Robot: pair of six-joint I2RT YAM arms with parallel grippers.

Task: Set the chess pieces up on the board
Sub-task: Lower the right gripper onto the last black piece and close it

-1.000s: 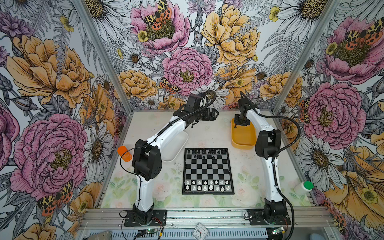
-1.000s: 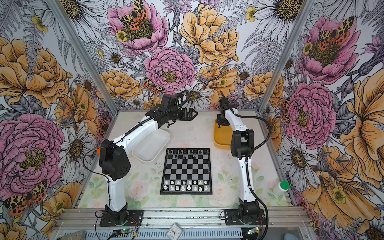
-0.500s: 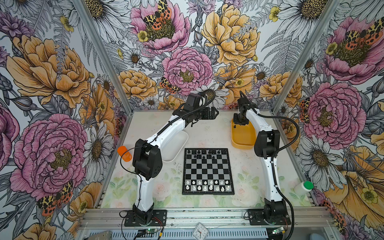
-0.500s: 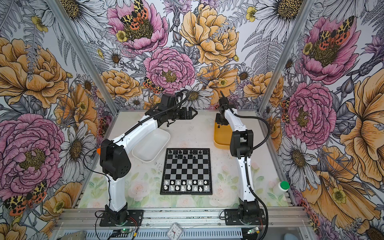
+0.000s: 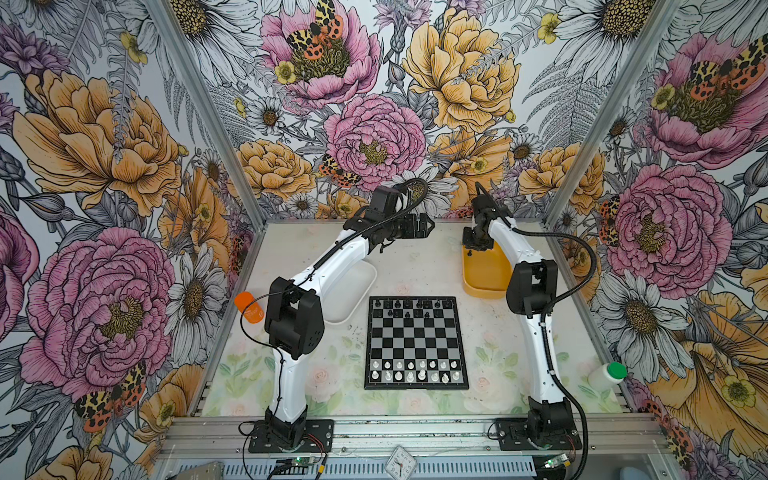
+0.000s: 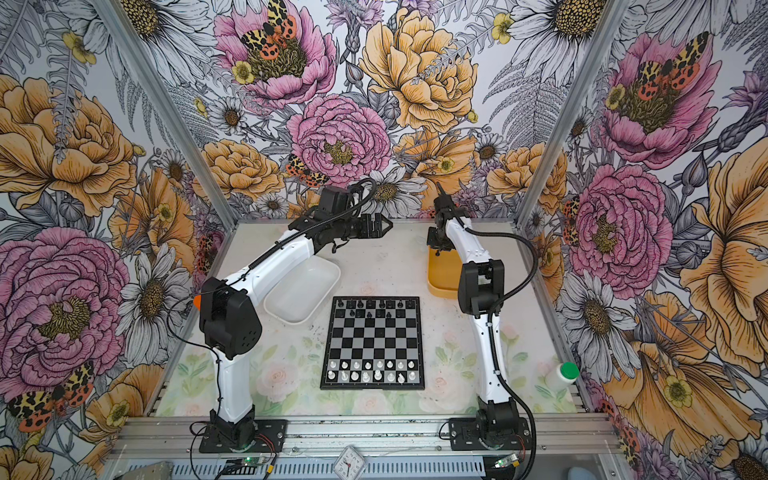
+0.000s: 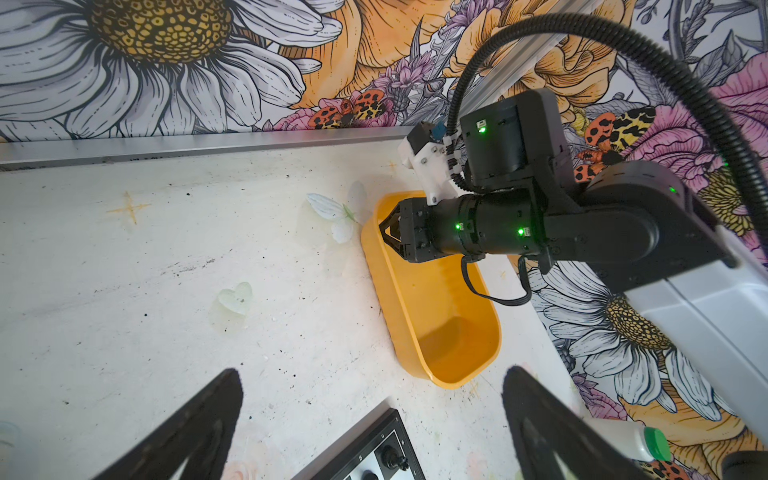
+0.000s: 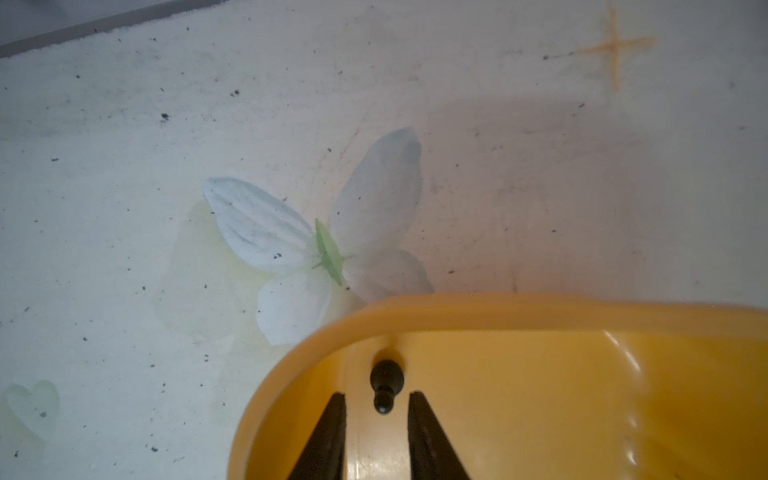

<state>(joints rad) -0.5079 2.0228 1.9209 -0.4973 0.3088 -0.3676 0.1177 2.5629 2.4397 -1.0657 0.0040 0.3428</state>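
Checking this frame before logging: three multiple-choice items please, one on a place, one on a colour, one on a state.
1. Where is the right pincer? A over the board; B in the yellow tub; C over the white tub.
2. What colour is the piece at its tips? A white; B red; C black.
3. How is the left pincer? A open, empty; B shut on a piece; C shut, empty.
B: its tips sit inside the tub's rim. C: a black piece lies there. A: its fingers stand wide apart, nothing between.
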